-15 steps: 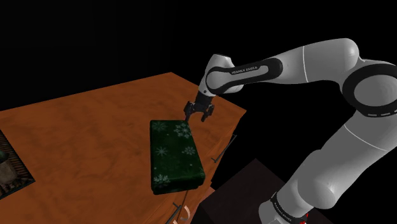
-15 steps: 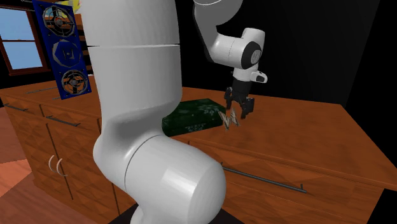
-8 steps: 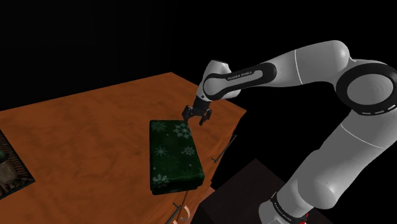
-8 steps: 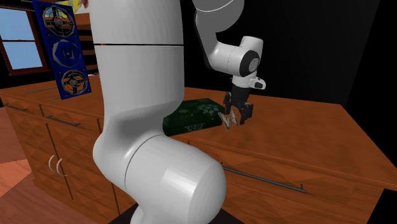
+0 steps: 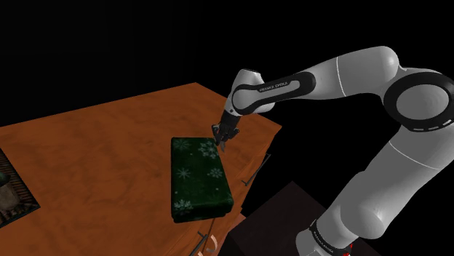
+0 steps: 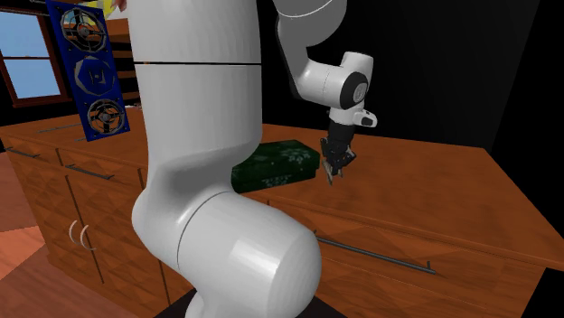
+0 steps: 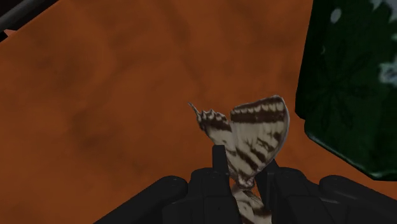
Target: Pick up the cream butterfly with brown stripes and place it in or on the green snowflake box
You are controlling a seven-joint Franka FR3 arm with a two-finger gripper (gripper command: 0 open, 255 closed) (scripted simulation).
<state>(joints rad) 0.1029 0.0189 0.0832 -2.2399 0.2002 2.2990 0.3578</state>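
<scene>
A: Pincer state?
B: Closed on the butterfly. The gripper (image 7: 243, 168) is seen with both black fingers pressed against the cream, brown-striped butterfly (image 7: 251, 133). It is clasped by its lower part, and the wings stick out past the fingertips.
A: Step in hand?
B: Judged as the carry to the box. The grip is made; the release is not yet done.
A: How is it done well?
B: The butterfly should be raised above lid height before any sideways move, so the wings are not caught on the box edge. A firm grip is needed, since a thin flat thing is easily twisted or slipped. The fingers should be opened only once the middle of the lid is under them, and low, so nothing is dropped off the side.
A: Butterfly against the pincer?
B: Between the fingers, touching both, pointed down at the brown table (image 7: 108, 108). Whether it is clear of the table cannot be told.
A: The box?
B: The dark green snowflake box (image 5: 198, 177) is just beside the gripper, not under it. In the shoulder view the gripper is placed at the box's far right corner. The lid is shut, so placing on top is expected.
</scene>
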